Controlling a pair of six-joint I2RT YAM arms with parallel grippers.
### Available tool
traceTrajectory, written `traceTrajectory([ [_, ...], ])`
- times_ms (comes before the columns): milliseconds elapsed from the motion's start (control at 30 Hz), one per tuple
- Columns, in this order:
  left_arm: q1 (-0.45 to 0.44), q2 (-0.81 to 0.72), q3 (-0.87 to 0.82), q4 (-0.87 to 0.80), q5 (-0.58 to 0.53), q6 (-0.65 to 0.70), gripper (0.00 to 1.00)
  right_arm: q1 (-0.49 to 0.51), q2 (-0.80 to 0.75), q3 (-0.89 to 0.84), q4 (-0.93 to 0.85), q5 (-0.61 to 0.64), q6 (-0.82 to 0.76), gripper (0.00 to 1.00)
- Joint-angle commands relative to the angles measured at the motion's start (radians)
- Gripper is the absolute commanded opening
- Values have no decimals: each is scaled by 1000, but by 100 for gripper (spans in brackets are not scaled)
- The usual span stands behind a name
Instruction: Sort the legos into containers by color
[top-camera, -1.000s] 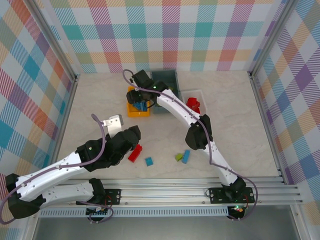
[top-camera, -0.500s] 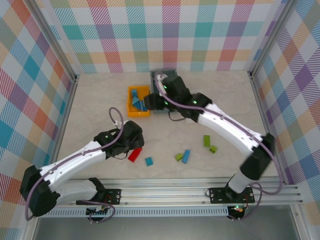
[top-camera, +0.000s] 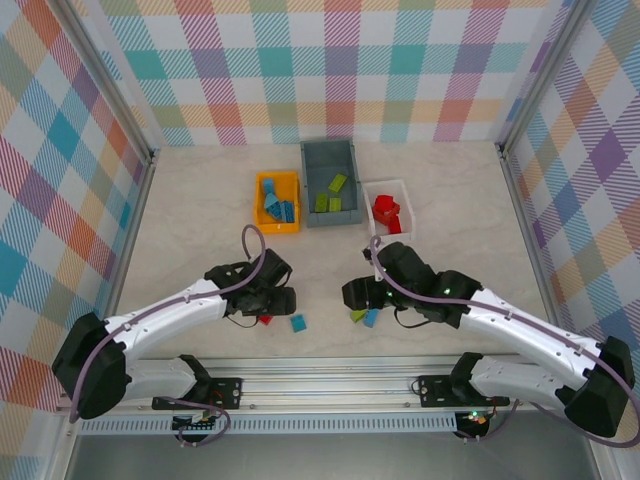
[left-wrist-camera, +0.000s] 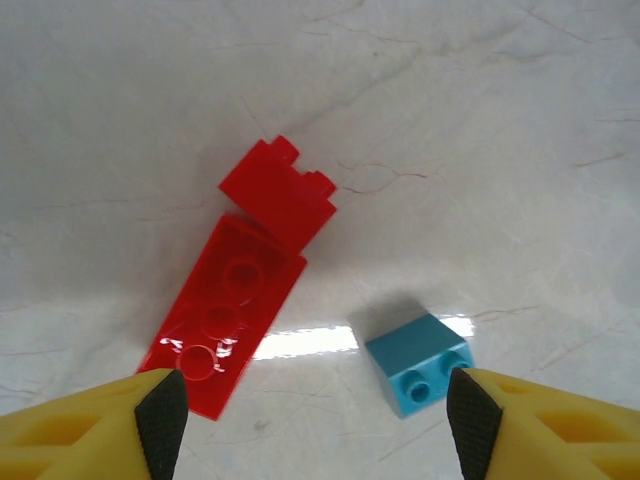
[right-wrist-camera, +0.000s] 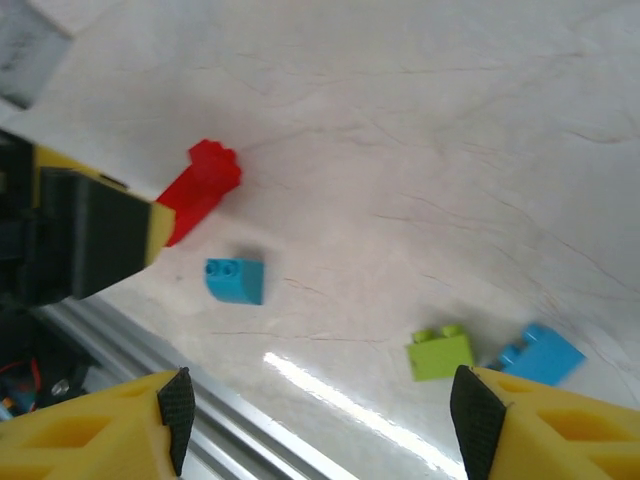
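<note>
Glossy plastic bricks on smooth, shiny marble-look table with glare; ribbed, brushed metal rail.

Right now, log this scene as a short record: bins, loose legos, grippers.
orange bin: blue legos inside
grey bin: green legos inside
white bin: red legos inside
loose outside bins: red lego, small blue lego, green lego, long blue lego
left gripper: open, over the red lego
right gripper: open, holding nothing
</note>
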Motion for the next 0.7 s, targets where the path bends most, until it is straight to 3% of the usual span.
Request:
traceTrajectory([
  [0, -26, -9, -11, 55, 41, -86, 70, 2, -26, -17, -60, 71, 66, 70],
  [267, -112, 121, 14, 88, 38, -253, 72, 25, 17, -17, -12, -73, 10, 75],
  [433, -146, 221, 35, 82, 18, -305, 70, 44, 7, -11, -17, -85, 6, 76],
  [667, -149, 299, 31, 154, 19, -315, 46, 44, -4, -2, -24, -81, 6, 76],
])
